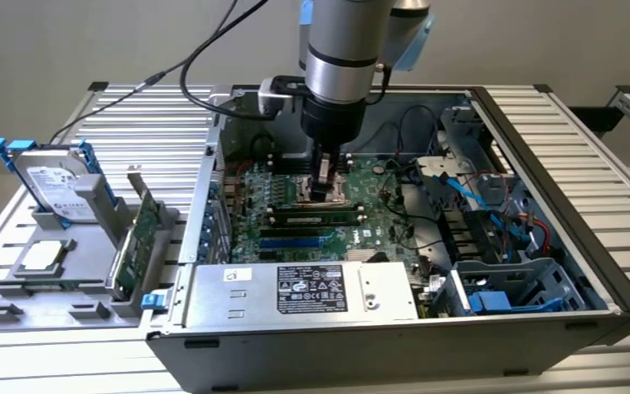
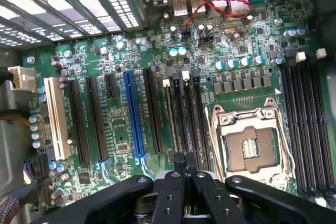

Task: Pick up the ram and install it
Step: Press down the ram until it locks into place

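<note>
The ram (image 1: 315,218), a long narrow green stick with black chips, stands on edge in a slot of the motherboard (image 1: 293,197) inside the open computer case. My gripper (image 1: 325,190) hangs just behind it, low over the board beside the processor socket (image 2: 249,148). In the wrist view its black fingers (image 2: 178,167) are pressed together with nothing between them, right over the row of memory slots (image 2: 185,114).
A grey holder (image 1: 9,316) on the exterior view's left carries a hard drive (image 1: 58,185), a taller green expansion card (image 1: 134,246) and a silver processor chip (image 1: 42,256). The power supply (image 1: 304,291), a drive cage (image 1: 512,287) and blue cables (image 1: 463,193) crowd the case.
</note>
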Available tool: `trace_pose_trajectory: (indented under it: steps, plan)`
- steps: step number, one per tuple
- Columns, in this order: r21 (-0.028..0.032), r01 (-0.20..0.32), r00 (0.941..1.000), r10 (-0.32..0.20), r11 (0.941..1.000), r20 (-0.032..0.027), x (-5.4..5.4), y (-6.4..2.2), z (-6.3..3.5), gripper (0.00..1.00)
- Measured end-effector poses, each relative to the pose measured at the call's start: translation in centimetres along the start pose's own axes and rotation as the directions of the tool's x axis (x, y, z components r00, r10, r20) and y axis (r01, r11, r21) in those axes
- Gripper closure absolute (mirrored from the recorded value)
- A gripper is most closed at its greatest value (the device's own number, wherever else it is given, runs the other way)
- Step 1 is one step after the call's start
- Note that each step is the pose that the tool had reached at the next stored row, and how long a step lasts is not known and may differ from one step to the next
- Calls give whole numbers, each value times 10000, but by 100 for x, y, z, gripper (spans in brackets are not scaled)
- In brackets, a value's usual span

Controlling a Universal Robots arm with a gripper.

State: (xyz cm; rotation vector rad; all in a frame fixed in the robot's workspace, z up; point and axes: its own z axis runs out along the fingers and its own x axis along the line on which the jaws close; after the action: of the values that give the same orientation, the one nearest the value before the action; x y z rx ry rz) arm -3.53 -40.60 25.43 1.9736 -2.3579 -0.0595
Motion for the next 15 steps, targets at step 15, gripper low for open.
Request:
trace_pose_trajectory:
  steps: [15]
  plan:
    - [65, -1890, 9818, 1889, 9819, 170, 0, -1, 8, 89]
